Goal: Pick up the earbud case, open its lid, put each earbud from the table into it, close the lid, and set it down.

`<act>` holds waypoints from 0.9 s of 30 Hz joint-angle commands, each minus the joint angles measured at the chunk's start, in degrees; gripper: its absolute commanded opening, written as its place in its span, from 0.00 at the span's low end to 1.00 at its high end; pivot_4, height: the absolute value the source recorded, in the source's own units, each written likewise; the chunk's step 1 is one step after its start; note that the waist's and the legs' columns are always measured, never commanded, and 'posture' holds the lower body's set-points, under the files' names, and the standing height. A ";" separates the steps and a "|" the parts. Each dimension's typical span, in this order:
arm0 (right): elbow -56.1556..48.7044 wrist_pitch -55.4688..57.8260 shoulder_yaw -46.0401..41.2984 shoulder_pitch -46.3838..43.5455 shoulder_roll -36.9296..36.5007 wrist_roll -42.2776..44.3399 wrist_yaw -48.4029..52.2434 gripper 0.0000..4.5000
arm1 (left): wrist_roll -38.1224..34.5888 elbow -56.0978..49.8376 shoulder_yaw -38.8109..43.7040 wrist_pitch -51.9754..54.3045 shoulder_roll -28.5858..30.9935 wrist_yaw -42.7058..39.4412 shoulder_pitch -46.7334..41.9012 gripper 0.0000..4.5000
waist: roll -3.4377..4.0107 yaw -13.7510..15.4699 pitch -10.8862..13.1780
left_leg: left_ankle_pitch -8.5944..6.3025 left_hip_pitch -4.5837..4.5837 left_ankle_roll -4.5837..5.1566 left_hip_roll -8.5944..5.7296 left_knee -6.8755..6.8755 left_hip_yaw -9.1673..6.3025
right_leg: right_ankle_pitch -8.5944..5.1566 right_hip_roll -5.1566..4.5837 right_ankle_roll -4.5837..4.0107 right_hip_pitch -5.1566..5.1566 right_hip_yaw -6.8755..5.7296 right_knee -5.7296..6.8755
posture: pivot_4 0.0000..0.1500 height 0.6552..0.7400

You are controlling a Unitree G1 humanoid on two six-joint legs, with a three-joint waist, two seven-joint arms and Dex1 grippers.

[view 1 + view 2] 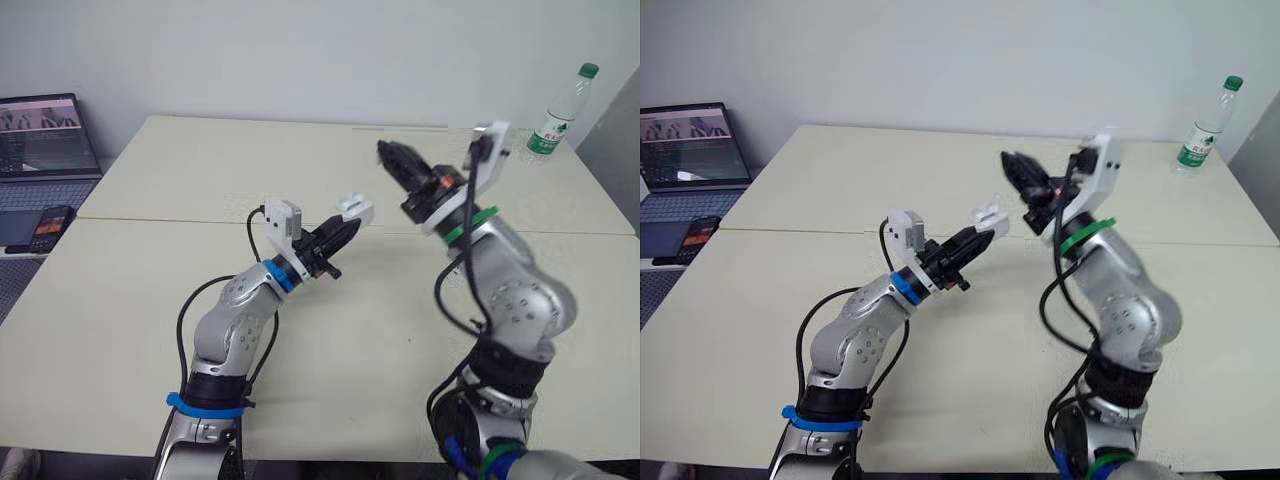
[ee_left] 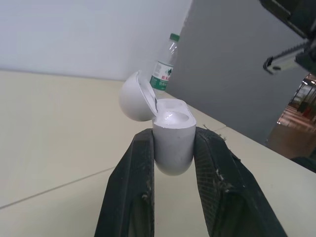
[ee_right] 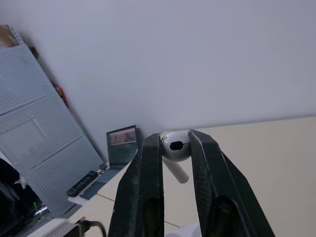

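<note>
One laptop (image 1: pixel 45 140) stands open at the far left edge, with one dark phone (image 1: pixel 45 228) lying just in front of it, both off the pale table (image 1: pixel 200 170). There are two hands. The left hand (image 1: pixel 343 228) is raised above the middle of the table and clenched on the one earbud case (image 2: pixel 172 138). Its two black fingers press the white body from either side, narrowed to the case's width. The case sits upright in that grip, clear of the table, and its lid (image 2: pixel 136 96) is swung back open on its hinge. A rounded white hollow can be made out inside the case. Just to the right and a little higher, near the case but apart from it, the right hand (image 1: pixel 390 155) points past the open case. It is closed on one white earbud (image 3: pixel 175 145), pinching the rounded head between the fingertips while the stem sticks out free below them. At the far right corner of the table, well apart from both hands, stands one clear plastic bottle (image 1: pixel 562 112) with a green cap and a green label.
</note>
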 commanded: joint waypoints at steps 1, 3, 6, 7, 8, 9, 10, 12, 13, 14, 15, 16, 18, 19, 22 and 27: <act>-1.68 -8.11 5.80 2.78 0.08 -0.81 1.09 0.09 | -0.09 -0.93 0.41 -1.94 -0.14 -0.99 -1.67 0.17 | 0.00 0.00 0.00 | 0.00 0.00 -0.01 0.00 0.01 0.01 | 0.01 0.00 0.01 0.00 0.01 -0.02 | 1.00 0.99; -0.44 -11.07 8.35 4.02 -0.32 -1.73 1.17 0.09 | -0.35 -1.43 -0.11 -2.10 0.13 -2.22 -1.56 0.17 | 0.00 0.00 0.00 | 0.01 0.00 -0.01 0.00 0.01 0.01 | 0.01 0.00 0.01 0.00 0.01 -0.01 | 1.00 0.99; 0.45 -13.75 12.96 6.21 -2.83 -3.70 2.42 0.09 | -0.13 -1.62 -0.33 -2.40 0.58 -3.40 -1.54 0.17 | 0.00 0.00 0.00 | 0.02 0.02 -0.03 0.01 0.01 -0.02 | 0.01 0.01 0.01 0.00 -0.02 -0.01 | 1.00 0.99; 0.66 -13.87 13.71 6.78 -3.13 -3.62 2.12 0.09 | -0.07 -1.60 -0.23 -2.41 0.69 -3.65 -1.60 0.17 | 0.00 0.01 0.00 | 0.02 0.02 -0.04 0.01 0.01 -0.03 | 0.01 0.01 0.01 0.00 -0.03 -0.01 | 1.00 0.99; 0.97 -14.43 14.58 7.38 -3.67 -3.92 2.05 0.09 | -0.15 -1.56 -0.13 -2.49 0.80 -4.08 -1.68 0.17 | 0.00 0.00 0.00 | 0.03 0.02 -0.04 0.01 0.01 -0.02 | 0.01 0.01 0.01 0.00 -0.02 -0.01 | 1.00 0.99; 1.30 -14.75 15.25 7.92 -4.15 -4.08 2.01 0.09 | -0.32 -1.52 -0.02 -2.48 0.93 -4.40 -1.75 0.17 | 0.00 0.02 0.00 | 0.03 0.02 -0.05 0.01 0.01 -0.02 | 0.01 0.01 0.01 0.00 -0.02 0.00 | 1.00 0.99; 1.58 -14.58 15.71 8.31 -4.59 -4.17 1.78 0.09 | -0.34 -1.47 0.05 -2.55 1.02 -4.63 -1.80 0.17 | 0.00 0.02 0.00 | 0.03 0.02 -0.05 0.01 0.01 -0.03 | 0.01 0.01 0.01 0.00 -0.03 0.00 | 1.00 0.99; 2.35 -14.74 15.88 8.90 -4.89 -4.09 0.94 0.09 | -0.19 -1.37 0.18 -2.71 1.14 -5.00 -1.89 0.17 | 0.00 0.02 0.00 | 0.04 0.02 -0.06 0.01 0.01 -0.03 | 0.01 0.01 0.01 0.01 -0.02 0.00 | 1.00 0.99; 2.78 -14.84 15.65 9.10 -4.87 -4.06 0.31 0.09 | -0.12 -1.34 0.19 -2.78 1.18 -5.11 -1.92 0.17 | 0.00 0.02 0.00 | 0.04 0.02 -0.06 0.01 0.01 -0.03 | 0.01 0.01 0.01 0.01 -0.02 0.00 | 1.00 0.99; 3.14 -15.09 15.51 9.19 -4.89 -4.07 -0.07 0.09 | -0.08 -1.32 0.17 -2.86 1.26 -5.27 -1.95 0.17 | 0.00 0.02 0.00 | 0.04 0.02 -0.06 0.01 0.02 -0.03 | 0.01 0.01 0.01 0.01 -0.02 0.00 | 1.00 0.99; 3.42 -15.09 15.34 9.26 -4.96 -3.91 -0.39 0.09 | -0.04 -1.30 0.12 -2.99 1.36 -5.42 -1.97 0.17 | 0.00 0.03 0.00 | 0.04 0.02 -0.06 0.01 0.01 -0.04 | 0.01 0.01 0.01 0.01 -0.02 0.00 | 1.00 0.99; 3.63 -15.11 15.21 9.31 -5.08 -3.81 -0.67 0.09 | -0.04 -1.28 0.11 -3.08 1.40 -5.49 -1.97 0.17 | 0.00 0.03 0.00 | 0.04 0.02 -0.06 0.01 0.02 -0.05 | 0.01 0.01 0.01 0.01 -0.03 0.00 | 1.00 0.99; 3.78 -15.13 14.64 9.35 -4.97 -3.11 -1.24 0.09 | -0.08 -1.27 0.17 -3.18 1.50 -5.61 -1.90 0.17 | 0.00 0.02 0.00 | 0.04 0.02 -0.06 0.01 0.02 -0.04 | 0.01 0.02 0.01 0.01 -0.02 0.00 | 1.00 0.99; 3.76 -14.98 14.36 9.35 -4.83 -2.67 -1.58 0.09 | -0.10 -1.29 0.19 -3.21 1.55 -5.65 -1.83 0.17 | 0.00 0.02 0.00 | 0.04 0.02 -0.06 0.01 0.02 -0.04 | 0.01 0.02 0.01 0.01 -0.02 0.00 | 1.00 0.99; 3.13 -14.61 14.51 9.47 -5.04 -2.30 -2.26 0.09 | -0.11 -1.33 0.29 -3.28 1.67 -5.62 -1.66 0.17 | 0.00 0.02 0.00 | 0.04 0.01 -0.06 0.01 0.01 -0.04 | 0.01 0.02 0.01 0.01 -0.02 0.00 | 1.00 0.99; 2.20 -13.46 14.90 10.06 -5.83 -1.31 -3.07 0.09 | 0.10 -1.04 0.45 -3.56 1.54 -5.28 -1.78 0.17 | 0.00 0.02 0.00 | 0.04 0.02 -0.06 0.01 0.02 -0.05 | 0.01 0.02 0.01 0.01 -0.03 0.01 | 1.00 0.99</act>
